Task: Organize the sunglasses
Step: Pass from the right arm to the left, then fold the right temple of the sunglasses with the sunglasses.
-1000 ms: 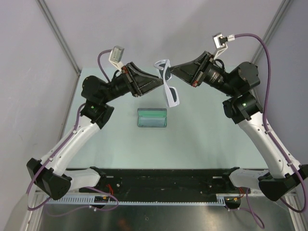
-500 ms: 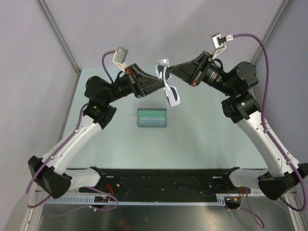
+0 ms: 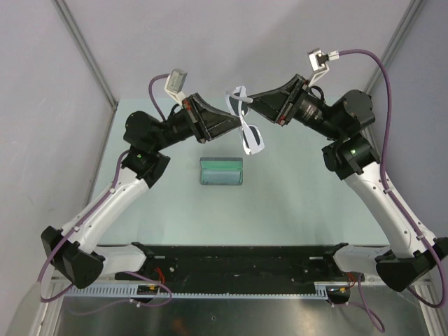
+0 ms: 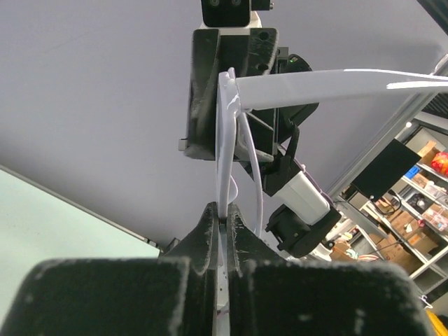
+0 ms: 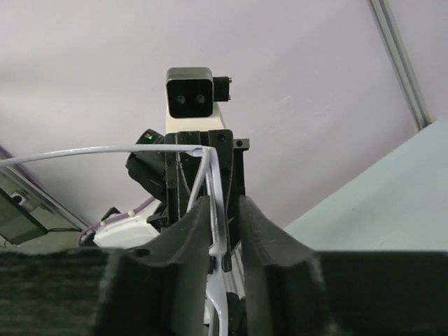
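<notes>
Looking down from the top view, we see the pale green desk filling the middle of the scene, with grey walls on its left, right and far sides. From the near edge the left arm and the right arm rise and bend inward, so that their heads face each other over the far middle of the desk. A teal-green oblong case lies flat on the desk, nearer to us than the two heads and a little left of centre, apart from both arms. The sunglasses are up in the air between the heads, beyond the case and slightly to its right, with the white frame tilted and the dark lenses hanging toward the near right. The left pincer is pressed together on the thin white frame; in its wrist view we see both black fingers squeezing the plastic from either side. The right pincer is spread a little: in its own view the white frame runs up between its fingers, close against the left one, with a dark gap on the right. One slim white arm of the frame stretches off sideways across both wrist views.
</notes>
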Controlling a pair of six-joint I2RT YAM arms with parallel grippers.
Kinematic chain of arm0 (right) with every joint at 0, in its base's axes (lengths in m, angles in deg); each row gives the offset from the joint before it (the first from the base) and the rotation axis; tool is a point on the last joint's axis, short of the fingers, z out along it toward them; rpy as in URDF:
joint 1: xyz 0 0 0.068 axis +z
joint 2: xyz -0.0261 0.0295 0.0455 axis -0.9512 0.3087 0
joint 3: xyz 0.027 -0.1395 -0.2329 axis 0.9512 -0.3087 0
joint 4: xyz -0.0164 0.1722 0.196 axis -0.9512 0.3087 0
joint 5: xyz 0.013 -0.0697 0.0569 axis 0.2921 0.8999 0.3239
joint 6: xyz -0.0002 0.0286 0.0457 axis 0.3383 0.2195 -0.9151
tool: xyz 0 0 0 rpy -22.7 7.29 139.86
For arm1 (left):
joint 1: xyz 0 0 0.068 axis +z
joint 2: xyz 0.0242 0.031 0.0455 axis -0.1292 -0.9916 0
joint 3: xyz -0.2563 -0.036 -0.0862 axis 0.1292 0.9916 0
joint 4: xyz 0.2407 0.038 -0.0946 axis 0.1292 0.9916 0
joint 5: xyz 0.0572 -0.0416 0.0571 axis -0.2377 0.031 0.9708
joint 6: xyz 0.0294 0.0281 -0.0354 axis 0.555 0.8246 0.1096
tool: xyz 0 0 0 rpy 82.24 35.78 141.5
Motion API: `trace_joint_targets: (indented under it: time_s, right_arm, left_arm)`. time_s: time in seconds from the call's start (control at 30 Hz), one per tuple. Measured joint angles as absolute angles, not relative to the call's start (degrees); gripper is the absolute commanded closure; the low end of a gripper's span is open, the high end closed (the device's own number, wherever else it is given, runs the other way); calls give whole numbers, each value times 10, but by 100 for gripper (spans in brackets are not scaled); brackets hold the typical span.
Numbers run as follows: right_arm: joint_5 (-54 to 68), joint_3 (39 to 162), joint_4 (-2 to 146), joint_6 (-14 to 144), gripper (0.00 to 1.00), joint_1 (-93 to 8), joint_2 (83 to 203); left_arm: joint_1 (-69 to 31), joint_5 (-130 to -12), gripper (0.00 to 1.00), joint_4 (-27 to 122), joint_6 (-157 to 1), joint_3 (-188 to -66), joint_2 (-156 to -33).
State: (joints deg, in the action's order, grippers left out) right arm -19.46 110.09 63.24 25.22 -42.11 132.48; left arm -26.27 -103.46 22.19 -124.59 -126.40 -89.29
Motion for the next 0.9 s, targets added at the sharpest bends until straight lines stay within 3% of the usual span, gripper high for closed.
trace_joint_targets:
  time_s: [0.1,0.5,0.9]
  right_arm:
    - [-187,1100,643,258,41,-421,1323]
    - [-105,1098,739,288,4,-445,1276]
    - [-159,1151,805,354,0,-440,1296]
  left_arm:
    - [-261,-1038,99,221,-1235,-1264,-894]
    - [-203,-1121,100,217,-1177,-1254,-901]
    - [-201,-1203,100,226,-1091,-1184,-886]
